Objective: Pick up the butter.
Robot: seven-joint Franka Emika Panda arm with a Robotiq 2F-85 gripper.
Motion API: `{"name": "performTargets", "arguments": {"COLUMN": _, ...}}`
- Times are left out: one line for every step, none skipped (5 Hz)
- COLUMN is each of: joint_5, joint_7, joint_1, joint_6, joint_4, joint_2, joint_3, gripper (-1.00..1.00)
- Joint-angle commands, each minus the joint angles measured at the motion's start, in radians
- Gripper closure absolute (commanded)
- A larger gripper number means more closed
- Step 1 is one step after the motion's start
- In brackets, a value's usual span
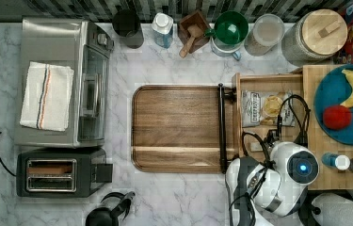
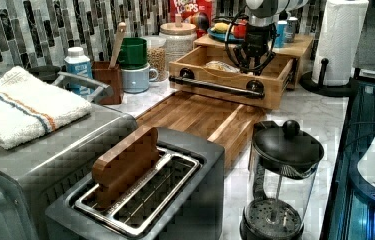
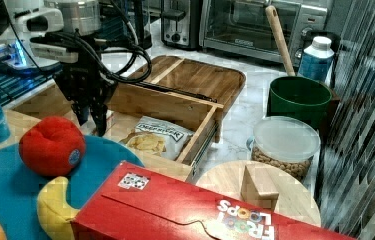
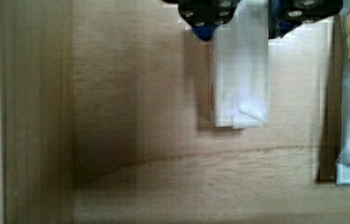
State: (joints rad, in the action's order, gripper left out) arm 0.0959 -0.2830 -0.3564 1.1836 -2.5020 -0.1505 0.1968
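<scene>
The butter (image 4: 240, 79), a pale paper-wrapped stick, lies on the floor of the open wooden drawer (image 4: 140, 140). My gripper (image 4: 240, 28) straddles one end of it, with a blue-padded finger pressed against each long side. In the right view the gripper (image 3: 91, 122) reaches down into the drawer (image 3: 165, 105), near the wall closest to the blue plate. In the left view it (image 2: 252, 60) hangs inside the drawer (image 2: 225, 82) under looped black cables. The grey-white chip bag (image 3: 157, 137) lies in the same drawer, beside the butter and apart from it.
A wooden tray (image 1: 179, 127) lies in front of the drawer's black handle (image 1: 221, 127). A blue plate (image 1: 329, 84) with an apple and a banana sits on the raised block by the drawer. A cereal box (image 3: 185, 210), jars and a green mug (image 3: 299, 97) stand close by.
</scene>
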Motion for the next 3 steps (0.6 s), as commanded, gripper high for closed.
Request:
{"name": "performTargets", "arguments": {"joint_5": 0.197, "joint_7": -0.164, "joint_1": 0.067, "joint_6": -0.061, "joint_4": 0.007, "joint_2": 0.197, "joint_3": -0.005, "gripper": 1.00}}
{"name": "performTargets", "arguments": {"joint_5": 0.171, "joint_7": -0.138, "joint_1": 0.058, "joint_6": -0.124, "joint_4": 0.068, "joint_2": 0.223, "joint_3": -0.035, "gripper": 1.00}}
{"name": "performTargets", "arguments": {"joint_5": 0.182, "joint_7": -0.150, "joint_1": 0.072, "joint_6": -0.241, "joint_4": 0.143, "joint_2": 0.251, "joint_3": -0.060, "gripper": 1.00}}
